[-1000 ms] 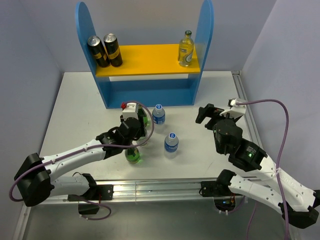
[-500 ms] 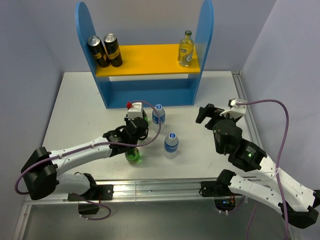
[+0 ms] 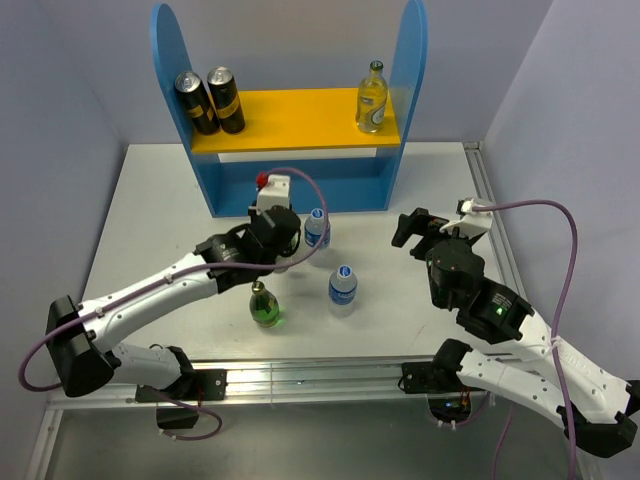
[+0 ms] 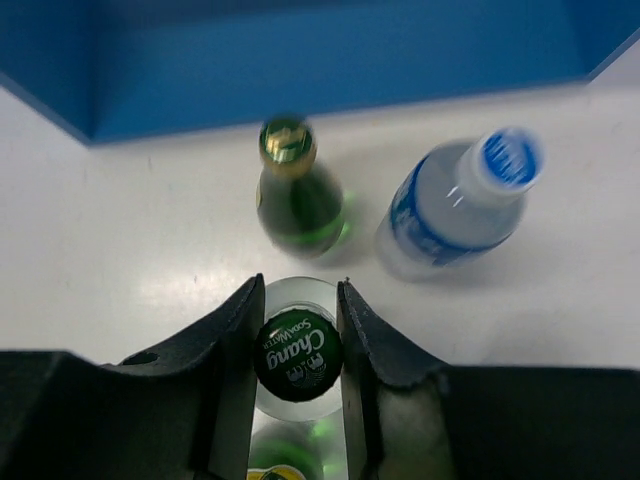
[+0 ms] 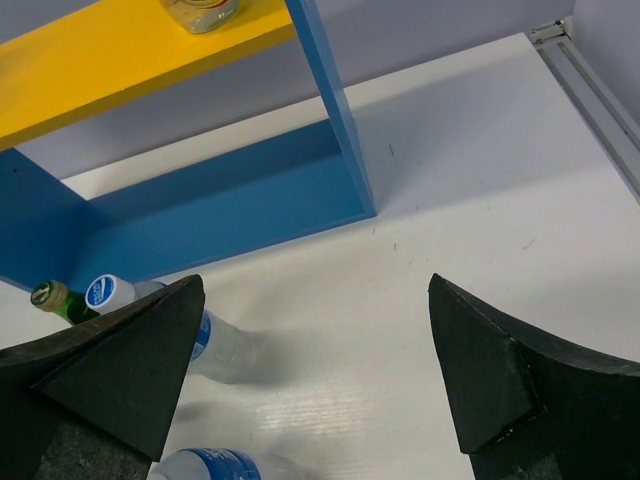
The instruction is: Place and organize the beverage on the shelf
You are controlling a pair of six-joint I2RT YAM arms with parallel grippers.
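My left gripper [image 3: 265, 270] [image 4: 297, 355] points down, its jaws closed against the dark green cap of a green glass bottle [image 3: 265, 308] [image 4: 297, 355] that is held above the table. A second green bottle with a gold cap [image 4: 297, 195] [image 5: 55, 300] stands ahead of it by the shelf base, hidden under the gripper in the top view. Two blue-capped plastic bottles [image 3: 317, 228] [image 3: 342, 285] stand to the right. The shelf [image 3: 300, 118] holds two dark cans [image 3: 195, 100] at the upper left and a pale gold-capped bottle [image 3: 372, 98] at the upper right. My right gripper [image 3: 412, 228] [image 5: 316, 285] is open and empty.
A metal rail [image 3: 485, 190] [image 5: 590, 90] runs along the table's right edge, and another rail [image 3: 300, 375] along the front by the arm bases. Grey walls close in on the left, back and right. The shelf's lower level [image 4: 300, 70] is a blue recess.
My left gripper has moved up and toward the shelf, uncovering another green bottle's neck; the bottle's base has stayed in place. The right arm has not moved.
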